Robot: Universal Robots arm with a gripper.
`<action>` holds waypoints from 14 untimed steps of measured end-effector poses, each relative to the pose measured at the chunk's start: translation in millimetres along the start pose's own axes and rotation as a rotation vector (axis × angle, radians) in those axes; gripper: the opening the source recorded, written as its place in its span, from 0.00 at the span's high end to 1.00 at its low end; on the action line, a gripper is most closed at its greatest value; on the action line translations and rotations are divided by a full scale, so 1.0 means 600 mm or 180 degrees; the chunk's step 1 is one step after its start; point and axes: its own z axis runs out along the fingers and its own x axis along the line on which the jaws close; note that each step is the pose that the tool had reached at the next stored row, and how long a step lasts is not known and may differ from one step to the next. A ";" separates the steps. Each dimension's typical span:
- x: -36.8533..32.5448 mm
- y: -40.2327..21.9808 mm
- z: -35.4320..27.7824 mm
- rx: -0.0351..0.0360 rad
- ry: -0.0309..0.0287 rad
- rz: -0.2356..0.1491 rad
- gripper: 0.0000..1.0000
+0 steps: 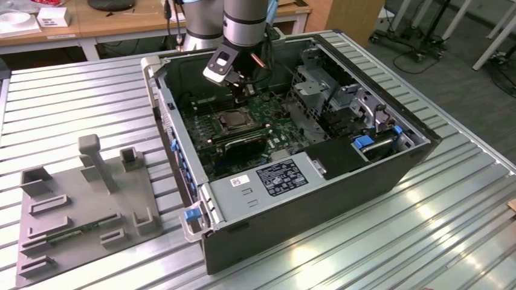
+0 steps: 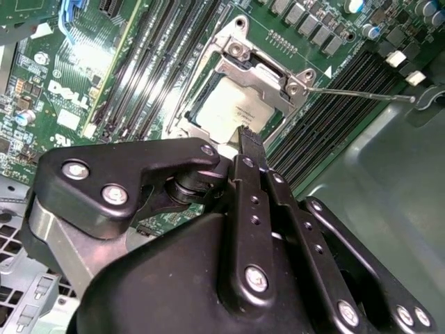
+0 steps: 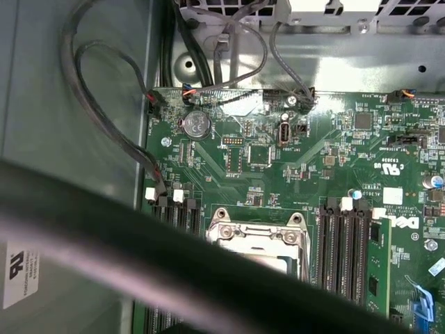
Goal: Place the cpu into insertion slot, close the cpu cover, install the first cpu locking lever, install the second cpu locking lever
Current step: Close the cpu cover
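Observation:
The pale cpu (image 2: 233,111) lies in the insertion slot (image 1: 232,119) on the green motherboard inside the open computer case. The silver cpu cover (image 2: 268,76) is folded down over it, and the chip shows through its window. One thin wire locking lever (image 2: 361,94) sticks out sideways from the socket, free of the board. A second thin lever (image 2: 191,76) runs along the socket's other side; I cannot tell whether it is latched. My gripper (image 2: 247,133) hangs just above the socket's edge, fingers shut together with nothing in them. In the exterior view the gripper (image 1: 241,90) sits over the board behind the socket. The first wrist view shows the cover (image 3: 257,233).
Long black memory slots (image 2: 153,62) flank the socket. Loose black cables (image 3: 104,104) hang along the case wall. Drive cages (image 1: 339,103) and a labelled power supply (image 1: 274,178) fill the case's other parts. A grey fixture plate (image 1: 81,205) lies on the slatted table at the exterior view's left.

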 end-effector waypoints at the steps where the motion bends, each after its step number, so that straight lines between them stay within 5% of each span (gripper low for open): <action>1: 0.000 0.000 0.001 0.0000 0.0000 0.0000 0.89; 14: 0.000 -0.005 0.004 -0.0012 -0.0001 -0.0001 0.89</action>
